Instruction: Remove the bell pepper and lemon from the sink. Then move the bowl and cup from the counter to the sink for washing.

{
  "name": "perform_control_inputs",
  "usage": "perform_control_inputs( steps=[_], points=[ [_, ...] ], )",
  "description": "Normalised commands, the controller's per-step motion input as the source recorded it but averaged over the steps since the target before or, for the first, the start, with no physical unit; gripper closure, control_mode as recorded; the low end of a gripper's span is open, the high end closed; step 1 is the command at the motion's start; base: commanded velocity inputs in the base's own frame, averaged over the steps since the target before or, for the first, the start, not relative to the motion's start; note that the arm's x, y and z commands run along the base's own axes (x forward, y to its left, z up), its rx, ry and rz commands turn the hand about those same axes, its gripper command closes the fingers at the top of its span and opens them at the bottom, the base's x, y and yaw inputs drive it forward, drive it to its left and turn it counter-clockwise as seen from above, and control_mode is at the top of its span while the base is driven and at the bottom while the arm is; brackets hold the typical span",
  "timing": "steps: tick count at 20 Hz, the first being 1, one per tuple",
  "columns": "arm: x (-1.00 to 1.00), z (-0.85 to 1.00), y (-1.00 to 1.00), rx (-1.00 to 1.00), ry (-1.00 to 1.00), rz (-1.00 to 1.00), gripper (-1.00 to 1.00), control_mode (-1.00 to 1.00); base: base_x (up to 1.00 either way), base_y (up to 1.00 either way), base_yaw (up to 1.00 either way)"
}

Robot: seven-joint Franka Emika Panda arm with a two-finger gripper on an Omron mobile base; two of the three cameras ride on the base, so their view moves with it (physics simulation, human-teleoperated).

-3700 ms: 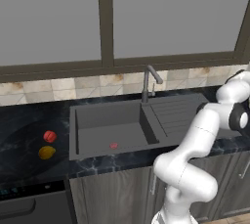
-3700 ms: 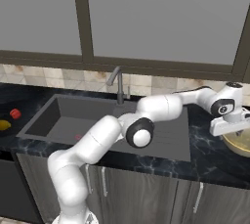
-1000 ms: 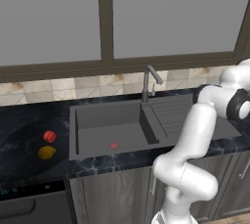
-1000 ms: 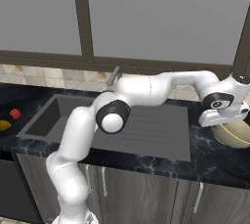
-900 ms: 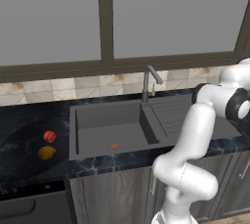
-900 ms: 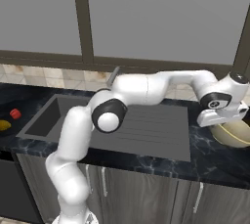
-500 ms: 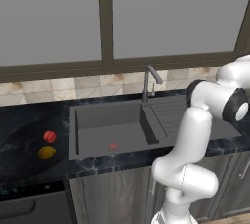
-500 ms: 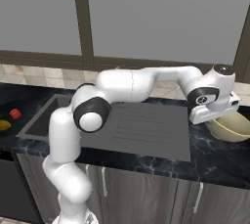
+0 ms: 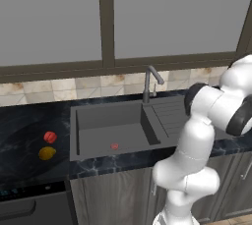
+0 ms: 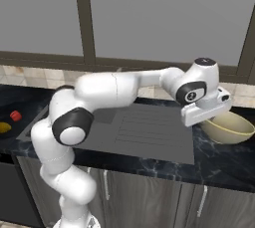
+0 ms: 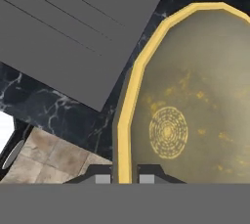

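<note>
Hand straddling the near rim of the bowl, one finger inside and one outside, seemingly pinching it for a rim lift. Bowl just right of the sink; pepper and lemon already left of it, on the surface.

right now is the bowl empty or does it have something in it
Empty. The hand view looks straight into the bowl and shows only its bare golden inside with a ring pattern.
</note>
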Motion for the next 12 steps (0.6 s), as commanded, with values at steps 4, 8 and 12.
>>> perform_control_inputs(
  steps=[4,8,12],
  points=[
    [-0.19,0.23,0.45,-0.07,0.12,0.05,1.0,-1.0,0.0,0.0,0.0],
    [-0.18,0.22,0.44,-0.03,0.1,0.06,1.0,-1.0,0.0,0.0,0.0],
    [-0.22,0.17,0.43,0.0,0.07,0.07,1.0,-1.0,0.0,0.0,0.0]
  ],
)
